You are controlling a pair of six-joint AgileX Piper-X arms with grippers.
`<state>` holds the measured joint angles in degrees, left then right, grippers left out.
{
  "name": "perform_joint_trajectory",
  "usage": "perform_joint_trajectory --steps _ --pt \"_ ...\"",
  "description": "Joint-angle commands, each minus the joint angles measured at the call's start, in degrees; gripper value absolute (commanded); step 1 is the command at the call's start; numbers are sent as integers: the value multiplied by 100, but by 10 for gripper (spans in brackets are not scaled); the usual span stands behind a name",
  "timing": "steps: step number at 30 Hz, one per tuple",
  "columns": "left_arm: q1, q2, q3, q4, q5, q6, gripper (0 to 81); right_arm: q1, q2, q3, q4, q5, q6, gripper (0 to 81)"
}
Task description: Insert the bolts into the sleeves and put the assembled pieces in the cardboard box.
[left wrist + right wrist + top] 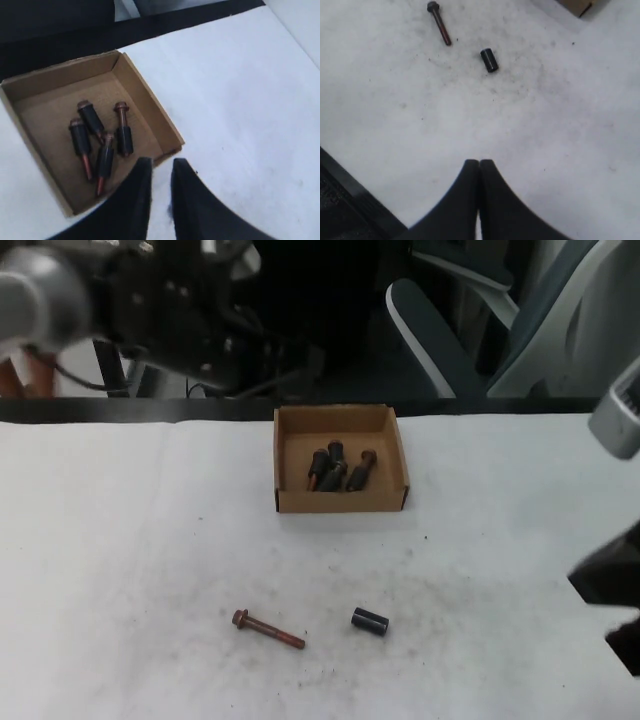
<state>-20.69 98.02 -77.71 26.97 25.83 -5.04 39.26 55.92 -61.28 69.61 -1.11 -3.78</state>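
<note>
A copper-coloured bolt (268, 630) lies loose on the white bench near its front. A short black sleeve (369, 621) lies apart from it, to its right. Both show in the right wrist view, bolt (439, 22) and sleeve (489, 59), well away from my right gripper (479, 163), which is shut and empty. The cardboard box (290, 502) stands at the bench's back edge and holds several bolts fitted in sleeves (335, 470). My left gripper (161, 167) hovers over the box's (150, 107) near corner, its fingers a narrow gap apart and holding nothing. The assembled pieces (102, 140) lie on the box floor.
The bench's white cover (120, 570) is wide and bare to the left and right of the parts. An arm's dark body (612, 590) sits at the right edge and a blurred arm (60, 290) at the upper left. Office chairs (480, 330) stand behind the bench.
</note>
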Motion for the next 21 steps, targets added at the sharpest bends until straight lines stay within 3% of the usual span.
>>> perform_joint_trajectory --steps 1,10,21 --pt "-1 -722 606 43 -162 35 143 -31 -89 10 204 48 -51 0" --pt "-1 -3588 3106 -238 -222 -177 143 -31 -257 10 171 37 -38 0" --pt "-1 -6769 4681 -95 -222 -1184 143 -31 -257 10 144 37 -49 0"
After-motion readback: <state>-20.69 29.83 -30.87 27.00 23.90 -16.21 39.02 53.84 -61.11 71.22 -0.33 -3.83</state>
